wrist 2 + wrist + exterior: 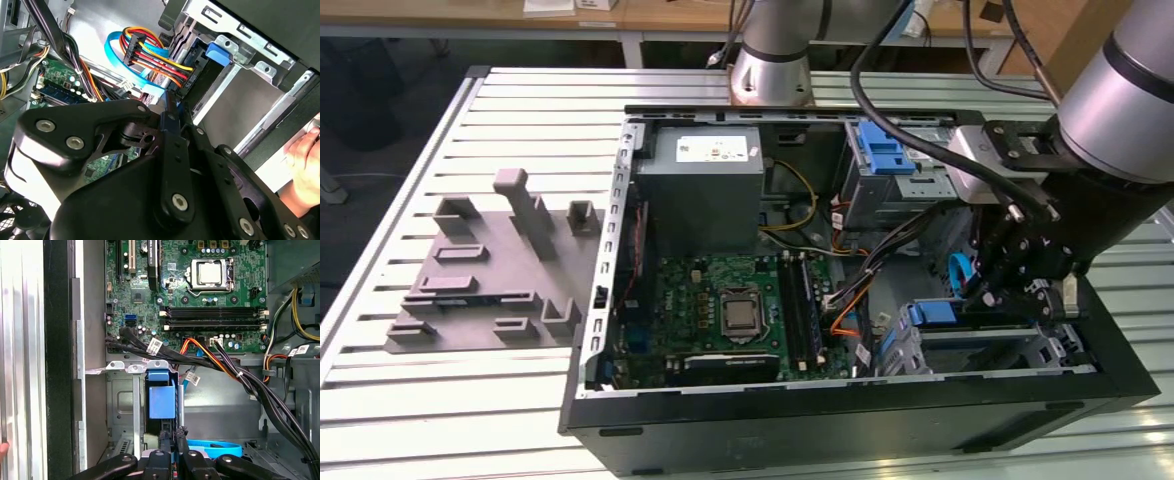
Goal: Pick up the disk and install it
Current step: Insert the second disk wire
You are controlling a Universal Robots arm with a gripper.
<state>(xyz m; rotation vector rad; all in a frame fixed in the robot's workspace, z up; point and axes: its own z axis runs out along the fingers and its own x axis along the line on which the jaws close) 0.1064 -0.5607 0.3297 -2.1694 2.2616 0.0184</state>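
The disk [162, 400] stands edge-on in the silver drive cage [120, 405] at the case's front corner, and its blue carrier frame faces me. In the exterior view the blue frame end [934, 313] sits in the cage [987, 345] at the case's right. My gripper [172, 437] reaches down into the case, with its black fingers drawn close together on the blue carrier edge. The second wrist view has the gripper [172, 107] with a blue strip between its fingers, right at the cage mouth. In the exterior view the gripper [1001, 295] hangs just above the cage.
Bundled cables [250, 385] and a blue flat cable [117, 50] run close beside the cage. The green motherboard [734, 310] and grey power supply [700, 190] take up the case's left half. A second cage with a blue latch [887, 160] sits behind. A person's hand [305, 155] rests at the case edge. A grey fixture [494, 270] lies on the table.
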